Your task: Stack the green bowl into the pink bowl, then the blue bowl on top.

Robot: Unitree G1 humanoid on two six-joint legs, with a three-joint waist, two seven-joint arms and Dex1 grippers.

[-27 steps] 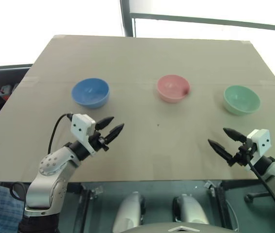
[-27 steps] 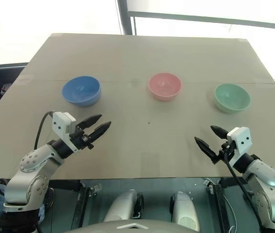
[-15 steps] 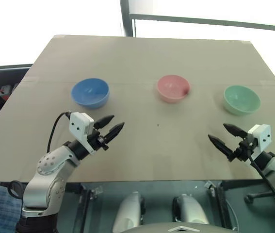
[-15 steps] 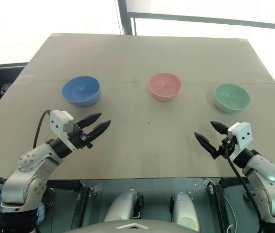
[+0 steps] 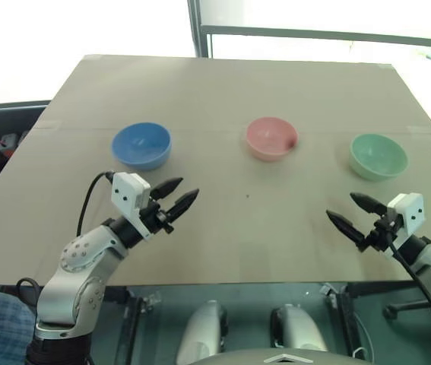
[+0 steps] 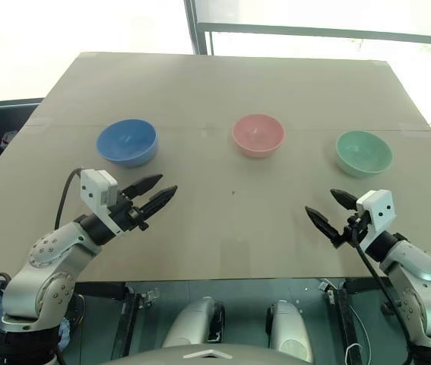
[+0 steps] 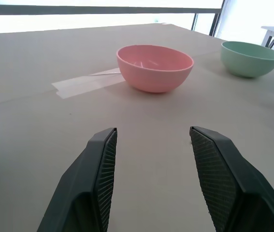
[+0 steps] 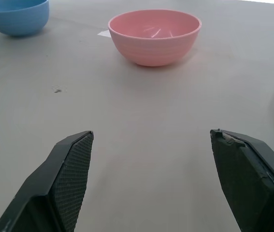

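My left gripper [image 5: 175, 193]: fingers about half open, nothing between them, hovering over the left-centre part of the table [image 5: 223, 99], aimed toward the middle. Bare tabletop shows between the ribbed pads [image 7: 105, 169] in the left wrist view.

My right gripper [image 5: 353, 214]: wide open and also empty, above the near-right part of the table, close to the near edge, angled inward.

The bowls stand in one row across the table's middle, all upright, all empty, well apart from each other and from both grippers.
- blue bowl [image 5: 141, 145]: toward the left edge, beyond my left gripper.
- pink bowl [image 5: 271, 138]: about centre, between the other two. A strip of pale tape [image 7: 86, 83] lies on the tabletop just beside it.
- green bowl [image 5: 378, 157]: toward the right edge, beyond my right gripper.

No bowl is stacked yet.
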